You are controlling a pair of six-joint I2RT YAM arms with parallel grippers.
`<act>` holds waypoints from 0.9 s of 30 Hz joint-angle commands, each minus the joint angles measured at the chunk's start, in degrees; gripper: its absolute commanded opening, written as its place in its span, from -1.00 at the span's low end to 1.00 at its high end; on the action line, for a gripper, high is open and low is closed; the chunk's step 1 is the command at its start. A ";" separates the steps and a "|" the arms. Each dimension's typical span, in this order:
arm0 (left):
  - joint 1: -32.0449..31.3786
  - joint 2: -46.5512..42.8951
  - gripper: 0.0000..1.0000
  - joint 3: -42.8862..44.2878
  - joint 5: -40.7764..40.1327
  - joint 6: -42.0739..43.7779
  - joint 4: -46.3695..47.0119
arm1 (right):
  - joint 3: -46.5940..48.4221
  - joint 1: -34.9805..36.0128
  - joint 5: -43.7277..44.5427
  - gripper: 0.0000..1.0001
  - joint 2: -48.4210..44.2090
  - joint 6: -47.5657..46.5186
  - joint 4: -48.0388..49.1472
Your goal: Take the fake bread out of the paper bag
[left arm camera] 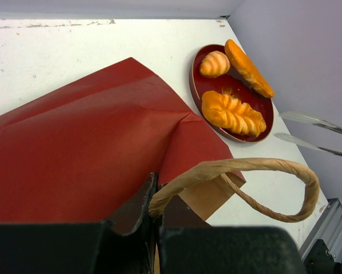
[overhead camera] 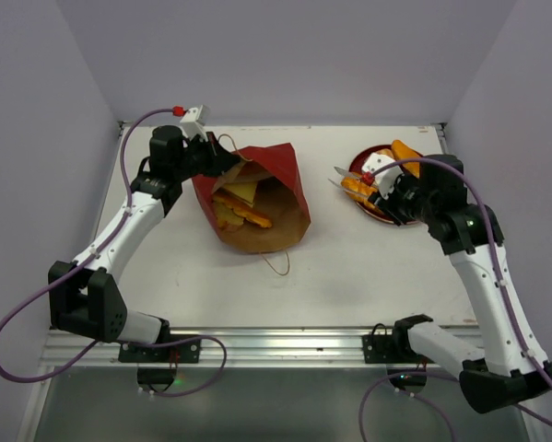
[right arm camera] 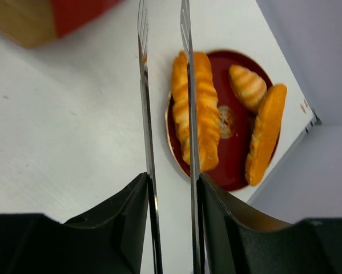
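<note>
A: Top view first. Your left gripper (overhead camera: 222, 158) is clenching the rim of the paper bag (overhead camera: 280, 184), right where a looped handle (left arm camera: 262, 165) is coming out between the fingers.

B: And the bag itself?

A: It's lying on the table (overhead camera: 349, 267) with its mouth gaping open. The body is stretching away from your gripper toward 4 o'clock.

B: Where's the fake bread you're after?

A: The fake bread (overhead camera: 243, 214) is showing inside the mouth, near your left gripper at its 5 o'clock. A yellow slice (overhead camera: 243, 191) is lying against the orange pieces.

B: Right side?

A: Your right gripper (overhead camera: 335, 176) is holding metal tongs, their long thin arms (right arm camera: 143, 85) parted with nothing between them. The plate (left arm camera: 230, 85) is sitting at 3 o'clock from the bag, well apart, and the tongs' tips are hovering at its 9 o'clock rim.

B: What's on it?

A: A braided loaf (right arm camera: 199, 108), a croissant (right arm camera: 248, 87) and a long loaf (right arm camera: 265, 134) are resting there. The bagged bread is lying at 9 o'clock from your right gripper, well apart.
</note>
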 commanded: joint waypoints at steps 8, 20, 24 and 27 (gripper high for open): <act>0.47 -1.10 -1.00 1.66 -0.07 0.62 -1.44 | 12.06 0.50 -33.77 -0.21 -4.95 -2.84 -19.20; 0.38 -1.45 -1.00 0.69 -0.51 -0.17 -1.61 | 6.09 32.66 -8.15 -0.26 7.42 11.65 0.81; 0.20 -1.71 -1.00 0.43 -0.60 -0.52 -1.61 | 5.91 37.84 5.38 -0.27 14.20 13.76 7.94; 0.20 -1.80 -1.00 0.34 -0.69 -0.79 -1.35 | 6.09 41.45 14.53 -0.27 18.15 13.50 11.46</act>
